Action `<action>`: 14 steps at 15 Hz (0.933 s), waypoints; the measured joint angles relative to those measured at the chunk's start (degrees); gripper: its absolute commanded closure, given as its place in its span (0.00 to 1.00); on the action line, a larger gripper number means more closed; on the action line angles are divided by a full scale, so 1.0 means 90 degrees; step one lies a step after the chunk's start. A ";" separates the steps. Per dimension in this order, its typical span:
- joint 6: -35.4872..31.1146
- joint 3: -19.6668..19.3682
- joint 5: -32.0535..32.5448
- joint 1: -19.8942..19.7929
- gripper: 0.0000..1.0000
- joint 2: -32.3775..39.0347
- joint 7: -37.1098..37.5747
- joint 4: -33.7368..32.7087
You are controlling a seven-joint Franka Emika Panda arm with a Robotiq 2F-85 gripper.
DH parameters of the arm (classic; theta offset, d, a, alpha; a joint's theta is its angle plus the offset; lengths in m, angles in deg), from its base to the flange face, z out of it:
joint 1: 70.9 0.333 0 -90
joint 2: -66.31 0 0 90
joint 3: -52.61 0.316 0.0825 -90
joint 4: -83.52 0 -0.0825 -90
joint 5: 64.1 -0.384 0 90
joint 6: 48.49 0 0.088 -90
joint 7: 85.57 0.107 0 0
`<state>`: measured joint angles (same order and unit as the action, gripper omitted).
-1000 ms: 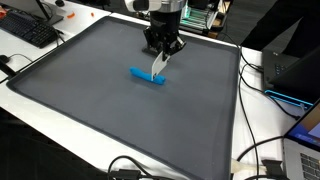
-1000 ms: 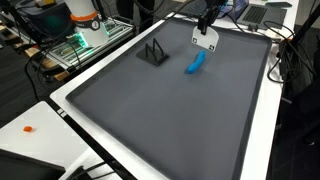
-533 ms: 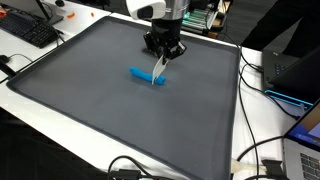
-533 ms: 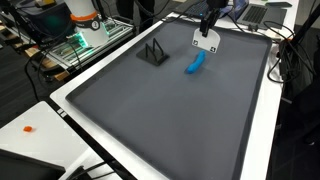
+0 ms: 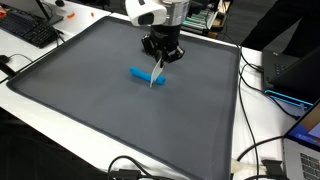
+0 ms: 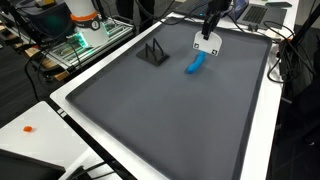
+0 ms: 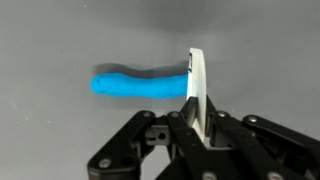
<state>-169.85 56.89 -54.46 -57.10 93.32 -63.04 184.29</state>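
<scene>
Exterior view: gripper (image 5: 160, 58) was pinched on the top of a white flat piece (image 5: 157, 73), which hung down, slightly tilted. Its lower edge sat just beside the blue object (image 5: 144, 75) lying on the grey mat (image 5: 90, 100); contact could not be told.

Exterior view: gripper (image 6: 210, 32) held the white flat piece (image 6: 206, 43) above the mat, near the blue object (image 6: 195, 65). A black stand (image 6: 153, 52) stood well apart.

Wrist view: white flat piece (image 7: 196, 90) seen edge-on between the pressed fingers (image 7: 180, 135), at the right end of the blue object (image 7: 135, 85).
</scene>
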 measured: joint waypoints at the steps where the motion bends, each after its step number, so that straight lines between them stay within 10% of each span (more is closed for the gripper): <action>1: 0.0000 -0.0005 0.0001 0.0007 0.98 0.0027 -0.0028 -0.0020; 14: -0.0165 -0.0072 0.0117 0.0068 0.98 0.0233 -0.0183 -0.0070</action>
<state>-171.33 56.24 -53.40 -56.49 95.42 -64.68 183.66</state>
